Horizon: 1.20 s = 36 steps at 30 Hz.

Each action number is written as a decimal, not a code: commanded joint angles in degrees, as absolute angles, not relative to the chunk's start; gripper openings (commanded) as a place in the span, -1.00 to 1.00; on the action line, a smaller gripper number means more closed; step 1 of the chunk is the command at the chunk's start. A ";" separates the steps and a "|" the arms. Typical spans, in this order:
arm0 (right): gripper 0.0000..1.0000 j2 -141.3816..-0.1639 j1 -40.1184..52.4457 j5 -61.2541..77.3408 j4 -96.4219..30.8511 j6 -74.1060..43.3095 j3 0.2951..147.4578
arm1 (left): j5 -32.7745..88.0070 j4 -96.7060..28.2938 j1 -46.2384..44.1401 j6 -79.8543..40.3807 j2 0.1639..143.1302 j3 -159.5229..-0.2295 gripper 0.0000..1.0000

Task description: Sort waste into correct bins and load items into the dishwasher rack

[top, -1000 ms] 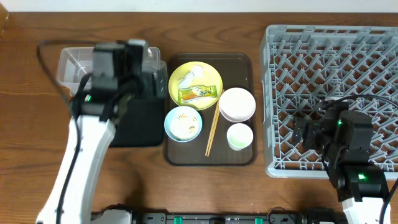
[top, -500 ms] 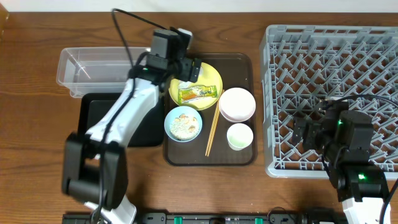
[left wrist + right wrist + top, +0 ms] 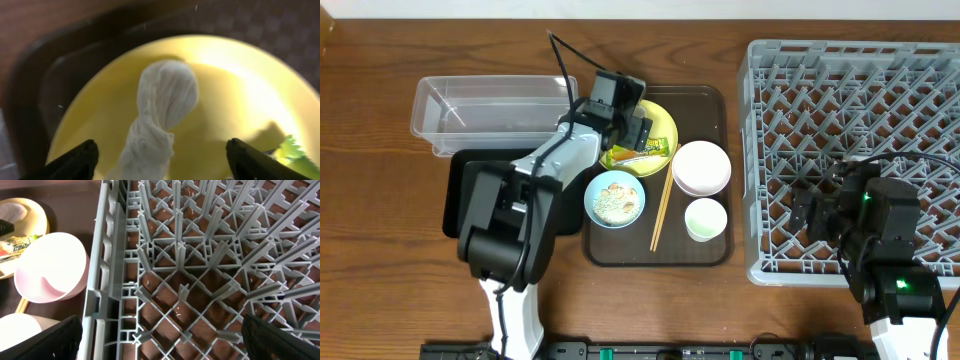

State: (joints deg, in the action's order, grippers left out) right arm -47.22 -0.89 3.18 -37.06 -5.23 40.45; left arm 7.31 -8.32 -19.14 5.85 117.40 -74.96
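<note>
My left gripper (image 3: 632,128) is open and empty, low over the round yellow plate (image 3: 666,124) on the brown tray. In the left wrist view its fingers (image 3: 160,152) straddle a white twisted paper wad (image 3: 162,100) on the plate (image 3: 230,85), beside the green-and-orange wrapper (image 3: 296,156). The wrapper (image 3: 648,151) lies at the plate's front. The light blue bowl (image 3: 615,198) holds rice scraps. The white bowl (image 3: 701,167), small white cup (image 3: 706,219) and chopsticks (image 3: 662,208) sit on the tray. My right gripper (image 3: 160,335) is open and empty over the grey rack (image 3: 850,90).
The clear tub (image 3: 485,105) stands at the back left, with the black tray (image 3: 465,195) in front of it. The brown serving tray (image 3: 720,110) lies between them and the rack. The rack's left wall (image 3: 102,280) stands next to the white bowl (image 3: 47,267).
My left arm has swung right from above the clear tub to the yellow plate and dropped low over it. The right arm has not moved.
</note>
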 commanded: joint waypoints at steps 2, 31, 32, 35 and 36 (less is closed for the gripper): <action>0.98 -47.16 0.03 3.27 -37.10 -5.54 41.56 | 6.83 -8.05 -19.33 6.17 118.30 -75.61 0.44; 0.99 -47.16 0.03 3.27 -37.10 -5.54 41.56 | 1.63 -14.46 -11.90 -13.67 97.54 -75.61 -0.88; 0.99 -47.16 0.03 3.27 -37.10 -5.54 41.56 | 1.61 -15.05 -10.61 -16.49 97.32 -75.61 -0.88; 0.99 -47.16 0.01 3.27 -37.12 -5.54 41.56 | 1.61 -17.65 -6.00 -27.73 97.60 -75.61 -0.88; 0.98 -47.16 0.03 3.27 -37.10 -5.54 41.56 | 1.65 -18.55 -4.78 -31.33 97.84 -75.61 -0.88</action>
